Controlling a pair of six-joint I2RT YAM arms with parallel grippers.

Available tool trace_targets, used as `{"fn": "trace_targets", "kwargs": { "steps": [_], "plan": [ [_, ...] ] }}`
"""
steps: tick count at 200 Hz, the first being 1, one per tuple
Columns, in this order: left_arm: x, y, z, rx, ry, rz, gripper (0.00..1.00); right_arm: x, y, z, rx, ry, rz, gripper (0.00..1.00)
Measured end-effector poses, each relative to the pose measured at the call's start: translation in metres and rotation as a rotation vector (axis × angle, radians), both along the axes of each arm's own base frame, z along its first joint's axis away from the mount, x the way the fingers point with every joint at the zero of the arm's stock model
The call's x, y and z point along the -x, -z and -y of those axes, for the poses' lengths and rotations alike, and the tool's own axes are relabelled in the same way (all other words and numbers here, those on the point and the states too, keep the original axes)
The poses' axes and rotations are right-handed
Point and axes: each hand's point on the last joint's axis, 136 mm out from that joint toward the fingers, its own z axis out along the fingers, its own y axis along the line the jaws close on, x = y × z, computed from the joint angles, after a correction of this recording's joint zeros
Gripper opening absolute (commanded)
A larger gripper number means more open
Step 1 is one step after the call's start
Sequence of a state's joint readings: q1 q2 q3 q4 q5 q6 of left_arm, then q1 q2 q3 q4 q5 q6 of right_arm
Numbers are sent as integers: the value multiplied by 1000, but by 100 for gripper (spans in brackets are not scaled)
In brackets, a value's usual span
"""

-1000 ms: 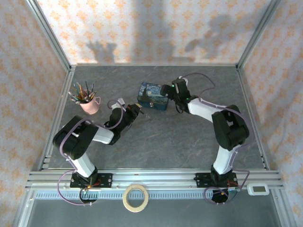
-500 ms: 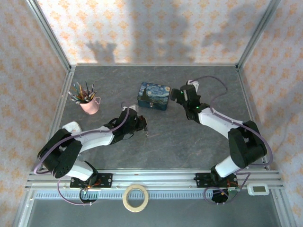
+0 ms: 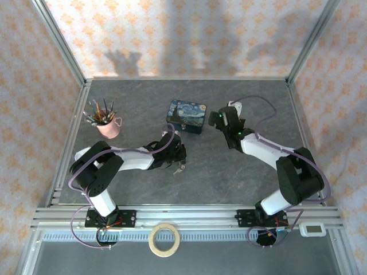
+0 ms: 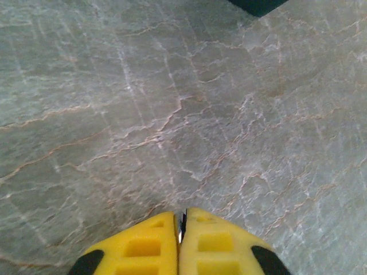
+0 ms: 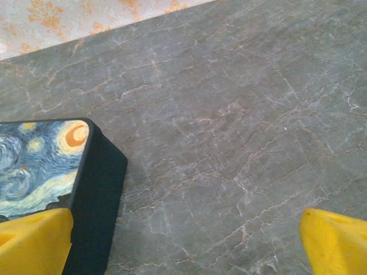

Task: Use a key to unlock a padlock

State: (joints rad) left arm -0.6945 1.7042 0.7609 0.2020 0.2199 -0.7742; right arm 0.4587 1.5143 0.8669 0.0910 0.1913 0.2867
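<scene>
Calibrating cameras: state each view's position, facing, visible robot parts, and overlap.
Top external: overhead, behind the robot, looking down on the table; left arm and right arm show.
Left wrist: faces down at the table; left gripper shut on, seemingly, the key.
Right wrist: looks toward back wall; right gripper open.
Shared: blue tin, top and right wrist.

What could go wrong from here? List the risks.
1. The left gripper pinches only a thin silvery sliver, likely the key, at its very fingertips; it could slip or twist.
2. The right gripper stands wide open beside the blue tin; one finger may knock it.
</scene>
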Motion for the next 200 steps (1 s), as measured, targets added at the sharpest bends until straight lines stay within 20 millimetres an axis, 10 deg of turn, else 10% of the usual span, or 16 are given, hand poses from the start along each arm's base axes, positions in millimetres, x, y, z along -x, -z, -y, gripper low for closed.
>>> {"fn": "trace_targets", "kwargs": {
  "steps": [43,82,147,200],
  "plan": [
    [-5,-7,-5,-15,-36,32,56,3,10,13,38,14,-6,100],
    [-24,-59,-25,-11,-100,177,65,-4,13,60,72,108,16,100],
    [-89,-127,-181,-304,-410,440,79,14,35,140,150,238,79,100],
    [-70,-128,-261,-574,-573,599,86,17,33,144,197,208,207,100]
  ]
}}
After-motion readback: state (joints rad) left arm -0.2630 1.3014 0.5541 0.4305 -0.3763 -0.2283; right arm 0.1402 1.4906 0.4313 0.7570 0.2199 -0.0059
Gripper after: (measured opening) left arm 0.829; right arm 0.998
